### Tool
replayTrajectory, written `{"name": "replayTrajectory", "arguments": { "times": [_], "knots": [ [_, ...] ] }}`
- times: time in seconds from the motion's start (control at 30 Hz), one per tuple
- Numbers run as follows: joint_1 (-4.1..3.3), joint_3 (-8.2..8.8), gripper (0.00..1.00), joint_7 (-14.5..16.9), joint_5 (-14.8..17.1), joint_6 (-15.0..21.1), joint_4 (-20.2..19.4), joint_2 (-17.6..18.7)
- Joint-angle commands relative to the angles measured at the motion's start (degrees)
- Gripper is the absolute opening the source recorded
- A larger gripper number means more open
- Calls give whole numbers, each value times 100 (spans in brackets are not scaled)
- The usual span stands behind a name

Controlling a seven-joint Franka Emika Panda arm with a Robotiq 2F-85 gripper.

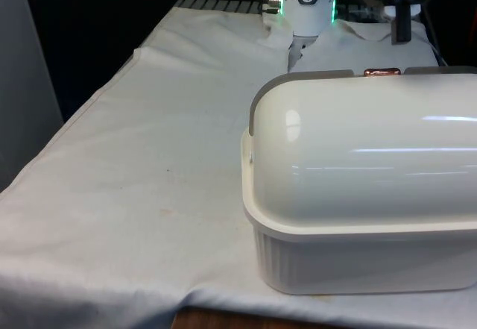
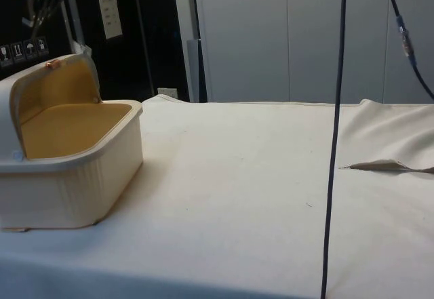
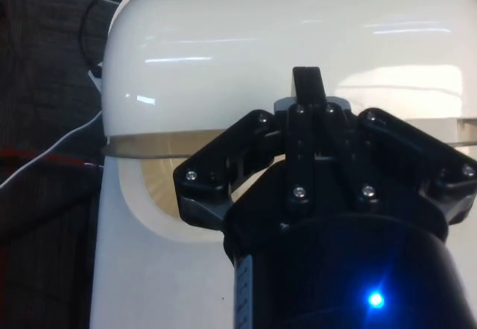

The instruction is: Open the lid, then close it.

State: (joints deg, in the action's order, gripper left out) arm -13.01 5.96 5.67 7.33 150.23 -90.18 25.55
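Lid | rolled back, bread box open on your bench | gripper clenched, above the lid's copper handle

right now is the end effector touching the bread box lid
Apart. Side view: the end effector hangs above the open lid, background visible between them.

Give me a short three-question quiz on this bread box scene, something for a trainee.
1. True or false: the lid of the bread box is fully shut.
2. The inside of the bread box looks: A) blue, B) yellowish, C) black.
3. Fill in: the bread box stands on a white ____.
Key: 1 false, the lid is rolled back; 2 B; 3 cloth.
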Motion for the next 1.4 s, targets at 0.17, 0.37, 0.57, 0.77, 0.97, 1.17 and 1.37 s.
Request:
{"name": "replayTrajectory", "arguments": {
  "times": [0.17, 0.37, 0.57, 0.77, 0.97, 1.17, 1.37],
  "knots": [
    [-17, 63, 0, -46, -57, -52, 332, 269],
    [-29, 63, 0, -46, -52, -63, 355, 321],
    [-6, 23, 0, 11, -6, -52, 361, 332],
    [-23, 46, 0, -11, -34, -52, 344, 413],
    [-34, 40, 0, -23, -34, -103, 327, 464],
    [-52, 57, 0, -11, -57, -138, 286, 441],
    [-63, 57, 0, -17, -92, -212, 264, 424]
  ]
}}
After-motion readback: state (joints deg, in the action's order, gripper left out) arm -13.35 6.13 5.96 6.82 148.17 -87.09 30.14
